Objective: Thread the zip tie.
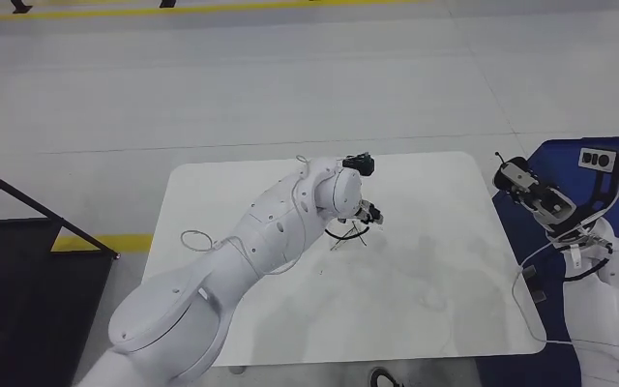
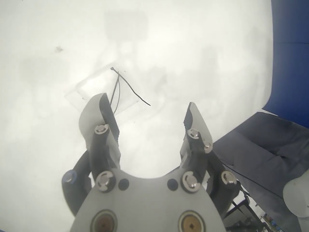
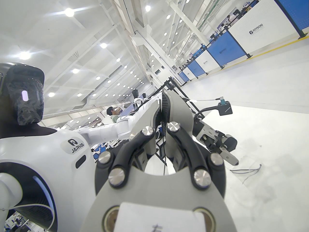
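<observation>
A white table (image 1: 445, 290) stands on a pale hall floor. The looped zip tie (image 2: 119, 85) lies near its centre on a clear sheet (image 2: 96, 85). The left gripper (image 2: 147, 100) hovers just toward the tie's 1 o'clock, fingers spread and empty. The right gripper (image 3: 163, 97), fingers pressed together, sits past the table's 2 o'clock edge.

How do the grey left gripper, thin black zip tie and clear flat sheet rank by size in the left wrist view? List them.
1. Grey left gripper, inflated by nearness.
2. Clear flat sheet.
3. Black zip tie.
</observation>
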`<act>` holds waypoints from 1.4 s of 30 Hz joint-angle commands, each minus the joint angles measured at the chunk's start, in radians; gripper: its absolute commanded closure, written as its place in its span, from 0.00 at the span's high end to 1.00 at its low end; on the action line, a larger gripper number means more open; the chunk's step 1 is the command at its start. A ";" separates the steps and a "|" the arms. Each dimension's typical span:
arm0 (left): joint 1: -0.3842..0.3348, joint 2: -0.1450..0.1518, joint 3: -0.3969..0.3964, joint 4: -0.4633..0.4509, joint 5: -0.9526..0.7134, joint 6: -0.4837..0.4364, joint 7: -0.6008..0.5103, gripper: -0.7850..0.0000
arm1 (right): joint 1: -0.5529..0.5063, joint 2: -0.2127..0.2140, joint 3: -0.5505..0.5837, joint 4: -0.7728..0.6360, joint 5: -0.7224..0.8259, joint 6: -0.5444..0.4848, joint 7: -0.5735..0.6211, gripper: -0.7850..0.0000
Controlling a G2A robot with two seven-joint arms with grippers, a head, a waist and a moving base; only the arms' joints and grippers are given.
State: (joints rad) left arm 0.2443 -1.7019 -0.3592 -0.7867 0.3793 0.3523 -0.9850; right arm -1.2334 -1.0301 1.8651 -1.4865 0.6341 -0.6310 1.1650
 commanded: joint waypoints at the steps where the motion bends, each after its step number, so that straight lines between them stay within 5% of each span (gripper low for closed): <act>1: 0.006 -0.007 0.044 -0.027 0.137 0.108 -0.034 1.00 | 0.000 0.000 0.000 0.000 0.000 0.000 0.000 0.00; 3: -0.004 -0.010 0.041 -0.011 0.143 0.092 -0.073 1.00 | 0.000 0.000 0.000 0.000 0.000 0.000 0.000 0.00; 6: -0.003 -0.019 0.056 0.023 0.177 0.086 -0.106 0.65 | 0.000 0.000 0.000 0.000 0.000 0.000 0.000 0.00; 8: 0.000 -0.029 0.055 0.043 0.169 0.073 -0.128 0.59 | 0.000 0.000 0.000 0.000 0.000 0.000 0.000 0.00; 12: 0.008 -0.051 0.052 0.089 0.161 0.049 -0.125 0.63 | 0.000 0.000 0.000 0.000 0.000 0.000 0.000 0.00; 24: 0.005 -0.141 0.065 0.276 0.161 -0.045 -0.141 0.43 | 0.000 0.000 0.000 0.000 0.000 0.000 0.000 0.00; 42: 0.000 -0.258 0.082 0.488 0.210 -0.119 -0.174 0.44 | 0.000 0.000 0.000 0.000 0.000 0.000 0.000 0.00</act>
State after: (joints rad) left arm 0.2435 -1.9552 -0.2765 -0.3073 0.5878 0.2370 -1.1594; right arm -1.2334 -1.0301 1.8651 -1.4865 0.6341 -0.6310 1.1650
